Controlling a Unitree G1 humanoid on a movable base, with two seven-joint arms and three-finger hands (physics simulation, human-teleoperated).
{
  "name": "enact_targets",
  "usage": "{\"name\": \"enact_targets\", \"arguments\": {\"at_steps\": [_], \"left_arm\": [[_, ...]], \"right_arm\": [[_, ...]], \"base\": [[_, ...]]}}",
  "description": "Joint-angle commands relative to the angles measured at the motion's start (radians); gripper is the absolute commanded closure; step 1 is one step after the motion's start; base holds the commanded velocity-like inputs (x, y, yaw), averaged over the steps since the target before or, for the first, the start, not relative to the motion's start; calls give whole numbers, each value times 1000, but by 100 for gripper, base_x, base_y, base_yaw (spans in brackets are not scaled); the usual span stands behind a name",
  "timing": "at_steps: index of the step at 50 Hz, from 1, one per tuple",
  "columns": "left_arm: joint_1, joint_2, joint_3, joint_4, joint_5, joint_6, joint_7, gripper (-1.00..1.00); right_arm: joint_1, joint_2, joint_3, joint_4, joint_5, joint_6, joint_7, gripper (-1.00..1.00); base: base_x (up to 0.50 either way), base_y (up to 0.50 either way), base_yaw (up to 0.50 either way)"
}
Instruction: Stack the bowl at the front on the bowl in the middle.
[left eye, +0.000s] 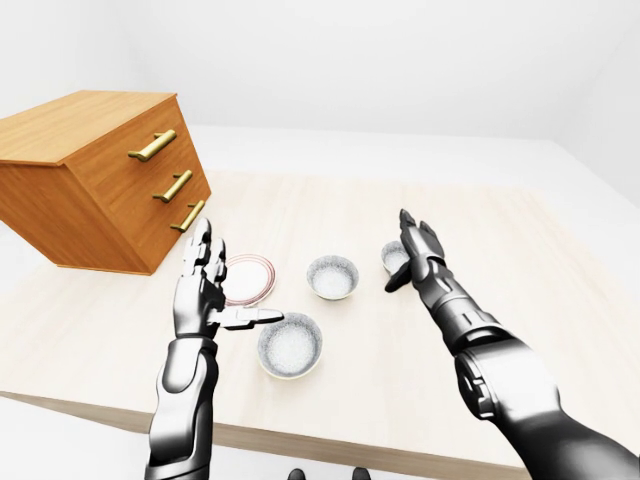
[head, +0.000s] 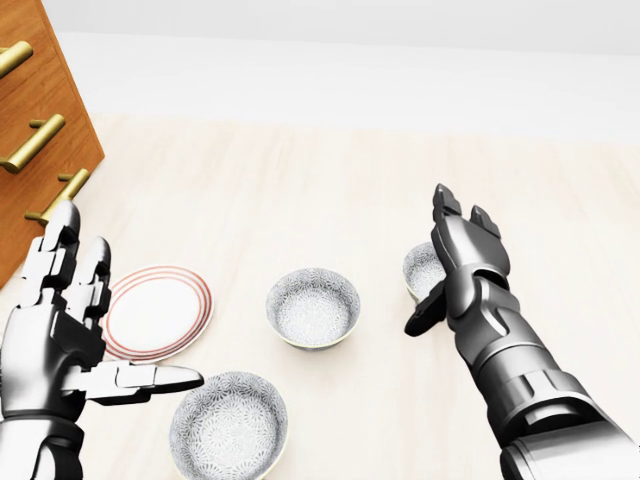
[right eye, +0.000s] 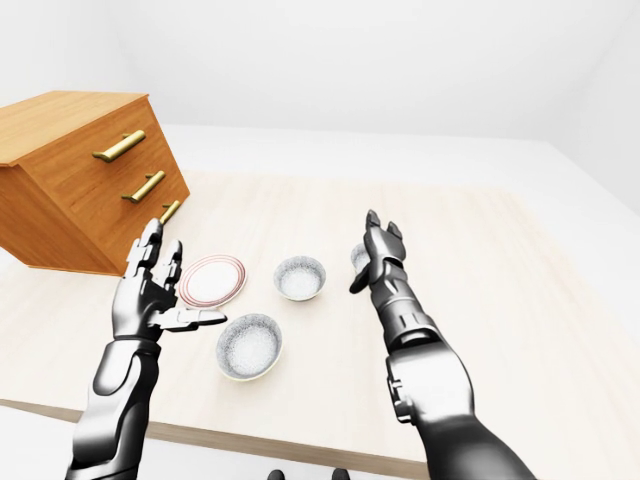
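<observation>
Desk (head: 300, 180): pale wood surface filling most of each view; its near edge runs along the bottom of the two eye views.
Front bowl (head: 229, 426): patterned grey-white bowl, bottom centre-left of the head view, upright on the desk, nothing in it.
Middle bowl (head: 313, 307): same pattern, centre of the head view, upright, apart from the front bowl, up and to its right.
Far bowl (head: 424, 270): third bowl, right of the middle bowl, partly hidden behind the right robot hand.
Plate (head: 155, 312): white with red rim rings, flat on the desk, left of the middle bowl and above-left of the front bowl.
Drawer chest (left eye: 95, 180): brown wood with three brass handles, upper left of the frame, tilted in view, standing on the desk.
Left robot hand (head: 70, 330): fingers spread and pointing up, thumb stretched right toward the front bowl's rim; holds nothing, overlaps the plate's left edge in the head view.
Right robot hand (head: 462, 262): fingers extended, empty, palm turned left, over the far bowl; thumb points down-left.
Obstructions: nothing lies between the front bowl and the middle bowl.
</observation>
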Motion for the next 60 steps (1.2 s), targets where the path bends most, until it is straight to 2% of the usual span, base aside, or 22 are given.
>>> {"name": "enact_targets", "arguments": {"at_steps": [1, 10, 20, 40, 52, 60], "left_arm": [[5, -2, -6, 5, 7, 0, -6, -100], [6, -3, -8, 10, 8, 0, -9, -100], [6, -3, -7, 12, 7, 0, -13, -100], [10, -3, -5, 4, 5, 0, -17, -100], [8, -1, -2, 7, 0, 0, -20, -100], [13, -2, -1, 0, -1, 0, -22, -100]], "right_arm": [[-37, 18, 19, 79, -41, 0, 32, -100], [-29, 33, 36, 90, -110, 0, 73, -100], [-24, 39, 25, 99, -125, 0, 105, -100], [-26, 33, 7, 124, -142, 0, 240, -100], [-32, 33, 3, 130, -164, 0, 273, -100], [-51, 17, -11, 136, -175, 0, 260, -100]], "base": [[0, 0, 0], [0, 0, 0], [0, 0, 0], [0, 0, 0], [0, 0, 0], [0, 0, 0]]}}
